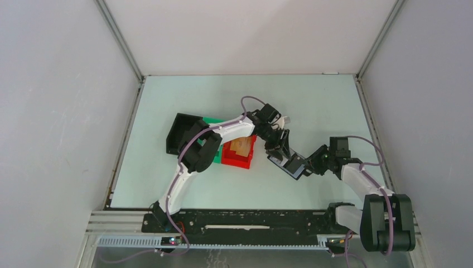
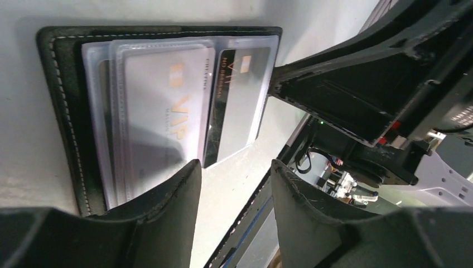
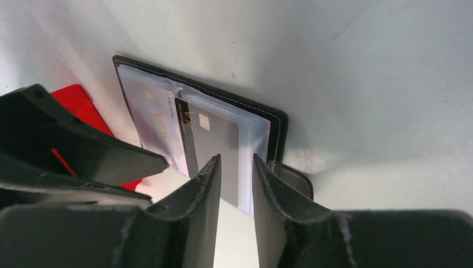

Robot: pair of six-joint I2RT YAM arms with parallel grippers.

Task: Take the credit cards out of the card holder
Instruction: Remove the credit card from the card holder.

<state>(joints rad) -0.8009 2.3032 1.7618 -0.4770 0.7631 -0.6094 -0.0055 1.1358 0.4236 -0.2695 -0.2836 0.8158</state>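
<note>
The card holder [image 1: 280, 161] is a black wallet lying open on the table [image 1: 312, 106] between my two grippers. In the left wrist view its stitched edge [image 2: 56, 111] frames clear sleeves holding pale grey credit cards, one marked VIP [image 2: 162, 111] and another beside it [image 2: 245, 100]. My left gripper [image 2: 235, 170] hovers open at the wallet's near edge, with only table between its fingers. In the right wrist view my right gripper [image 3: 234, 162] stands open with a narrow gap, its tips at the edge of a grey card [image 3: 215, 145] and its sleeve. Whether they touch it I cannot tell.
Left of the wallet stand a red bin [image 1: 239, 152] holding something tan, a green bin [image 1: 212, 121] and a black box-shaped bin [image 1: 183, 134]. The left arm reaches over them. White enclosure walls close in the table on three sides.
</note>
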